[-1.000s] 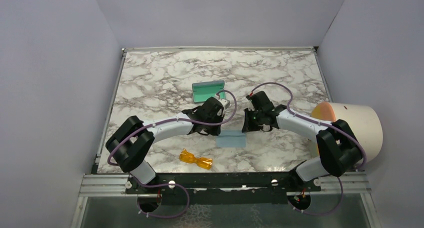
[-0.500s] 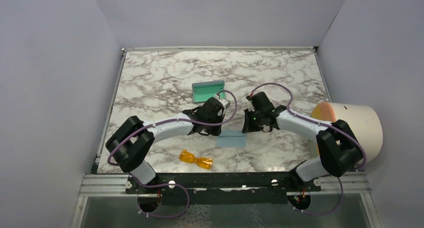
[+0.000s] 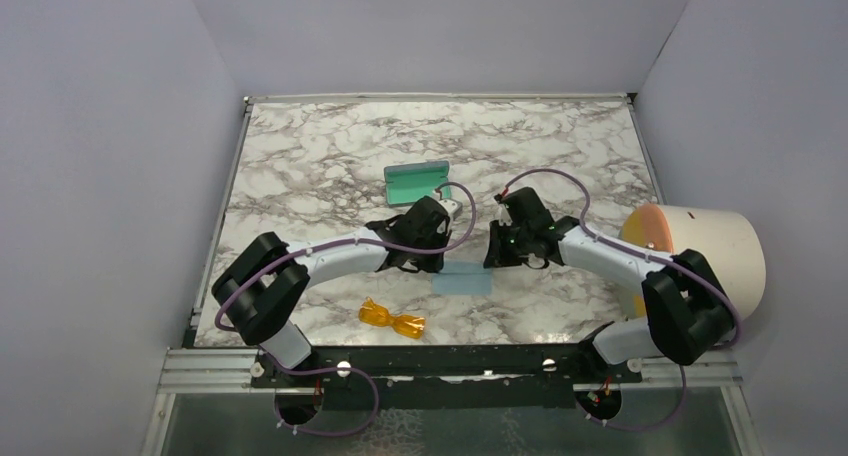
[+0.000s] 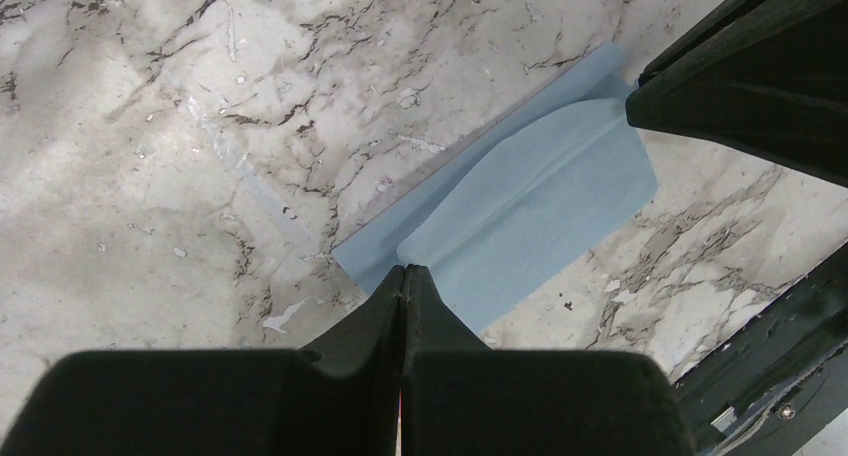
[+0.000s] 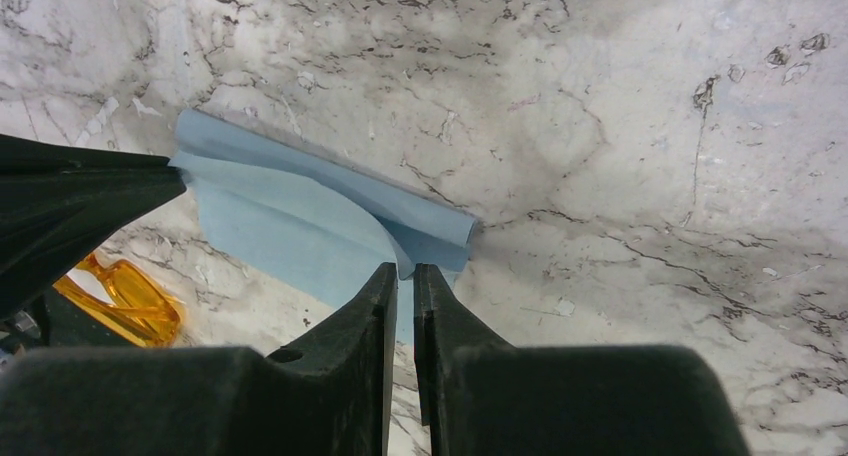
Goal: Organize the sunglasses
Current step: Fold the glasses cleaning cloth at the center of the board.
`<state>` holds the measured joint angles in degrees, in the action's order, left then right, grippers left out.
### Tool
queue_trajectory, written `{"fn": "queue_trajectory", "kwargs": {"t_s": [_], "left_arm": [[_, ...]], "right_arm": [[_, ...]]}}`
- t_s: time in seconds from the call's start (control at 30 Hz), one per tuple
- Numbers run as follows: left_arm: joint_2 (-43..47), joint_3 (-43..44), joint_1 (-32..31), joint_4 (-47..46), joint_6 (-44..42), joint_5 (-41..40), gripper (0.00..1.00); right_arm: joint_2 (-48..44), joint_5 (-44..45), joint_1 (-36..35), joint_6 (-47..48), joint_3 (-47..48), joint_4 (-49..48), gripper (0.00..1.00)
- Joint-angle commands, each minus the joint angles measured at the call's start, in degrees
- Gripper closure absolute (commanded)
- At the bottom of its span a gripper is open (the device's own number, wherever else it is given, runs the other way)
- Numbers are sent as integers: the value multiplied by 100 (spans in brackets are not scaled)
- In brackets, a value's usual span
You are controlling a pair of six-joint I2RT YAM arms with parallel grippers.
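The left tool (image 4: pixel 404 268) is pinching the left edge of the blue cloth (image 4: pixel 540 206). The right tool (image 5: pixel 404 268) is standing slightly parted at its right edge.

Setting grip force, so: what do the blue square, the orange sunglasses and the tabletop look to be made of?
The cloth: thin soft fabric, likely microfibre, matte; it folds and bows up in a ridge. The sunglasses: translucent orange plastic, glossy; light passes through the lenses. The tabletop: marble-patterned, smooth, slight sheen; real stone or printed laminate cannot be told.
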<state>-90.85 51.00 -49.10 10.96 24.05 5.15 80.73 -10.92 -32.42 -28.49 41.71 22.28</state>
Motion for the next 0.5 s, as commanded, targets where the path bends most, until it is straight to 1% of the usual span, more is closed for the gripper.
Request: {"fn": "queue_trajectory", "kwargs": {"t_s": [0.0,0.47], "left_arm": [[40,-90,-62,-107,61,63,100],[237,-366,-136,-146,143,43,100]], "right_arm": [[-171,-147,-62,-57,-97,-199,87],[-266,-216,-145,-154,-256,-229,87]]}}
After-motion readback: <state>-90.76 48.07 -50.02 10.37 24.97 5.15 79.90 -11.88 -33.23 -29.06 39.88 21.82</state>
